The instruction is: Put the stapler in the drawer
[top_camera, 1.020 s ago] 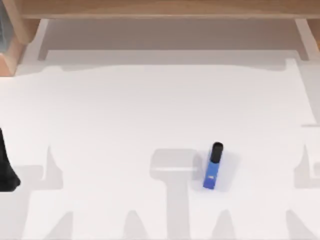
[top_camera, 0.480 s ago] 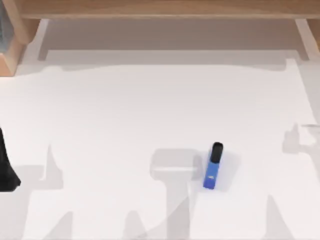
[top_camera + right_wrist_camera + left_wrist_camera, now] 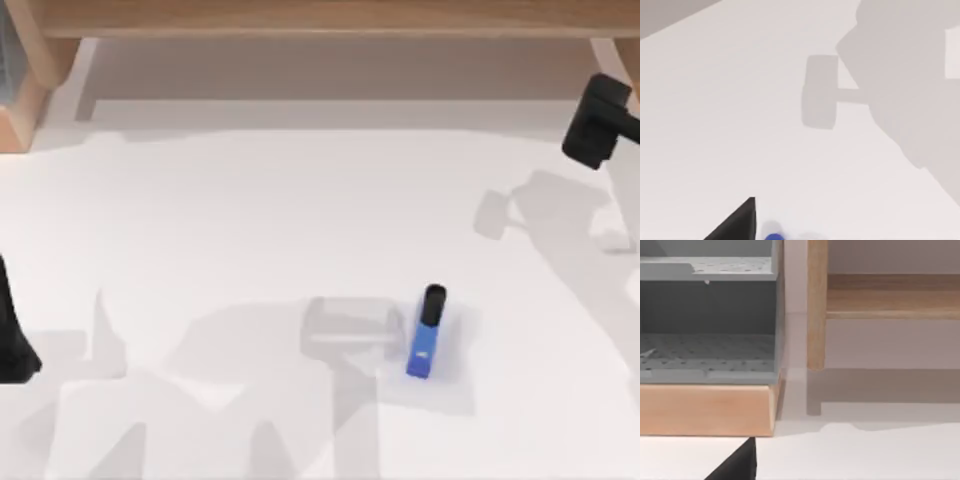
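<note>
Lying on the white table (image 3: 250,220) in the lower centre-right of the top view, the stapler (image 3: 425,333) points its black end up-frame. Our right gripper (image 3: 597,122) hangs at the upper right edge, well apart from it; our left gripper (image 3: 14,335) sits at the left edge

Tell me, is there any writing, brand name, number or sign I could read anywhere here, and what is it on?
None can be read.
The stapler on the white table bears a tiny pale mark, too small to read.
The wooden cabinet and its grey drawer show no lettering.
</note>
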{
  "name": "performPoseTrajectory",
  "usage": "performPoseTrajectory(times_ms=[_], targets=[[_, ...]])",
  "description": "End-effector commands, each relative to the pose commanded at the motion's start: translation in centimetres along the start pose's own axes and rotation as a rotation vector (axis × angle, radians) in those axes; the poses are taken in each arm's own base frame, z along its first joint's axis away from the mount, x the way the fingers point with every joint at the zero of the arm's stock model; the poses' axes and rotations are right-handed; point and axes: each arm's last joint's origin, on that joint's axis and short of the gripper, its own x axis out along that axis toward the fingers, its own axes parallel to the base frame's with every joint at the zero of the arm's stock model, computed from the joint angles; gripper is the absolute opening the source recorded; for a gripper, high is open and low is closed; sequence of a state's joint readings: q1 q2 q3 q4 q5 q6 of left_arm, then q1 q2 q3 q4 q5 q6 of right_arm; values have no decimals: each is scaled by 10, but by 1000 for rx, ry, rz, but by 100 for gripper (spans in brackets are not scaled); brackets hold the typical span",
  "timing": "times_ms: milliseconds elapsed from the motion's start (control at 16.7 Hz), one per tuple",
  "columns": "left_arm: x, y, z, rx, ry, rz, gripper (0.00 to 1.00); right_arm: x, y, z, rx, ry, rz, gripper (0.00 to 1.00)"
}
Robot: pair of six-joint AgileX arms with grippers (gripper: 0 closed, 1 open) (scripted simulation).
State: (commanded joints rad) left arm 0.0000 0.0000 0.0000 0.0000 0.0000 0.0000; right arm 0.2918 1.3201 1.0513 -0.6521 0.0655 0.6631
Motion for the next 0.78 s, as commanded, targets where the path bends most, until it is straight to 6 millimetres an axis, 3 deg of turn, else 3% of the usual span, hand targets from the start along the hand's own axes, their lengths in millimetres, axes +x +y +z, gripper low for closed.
performPoseTrajectory(times_ms=[180, 420, 600, 780], targets=[[0, 0, 0, 0, 0, 0, 100, 44, 45, -7, -9, 211, -78, 100], [0, 0, 0, 0, 0, 0, 100, 97, 93, -41, -53, 433, -209, 100], [0, 0, 0, 0, 0, 0, 100, 123, 112, -68, -89, 534, -291, 100], [0, 0, 0, 0, 0, 0, 100, 131, 119, -80, -106, 568, -322, 100]])
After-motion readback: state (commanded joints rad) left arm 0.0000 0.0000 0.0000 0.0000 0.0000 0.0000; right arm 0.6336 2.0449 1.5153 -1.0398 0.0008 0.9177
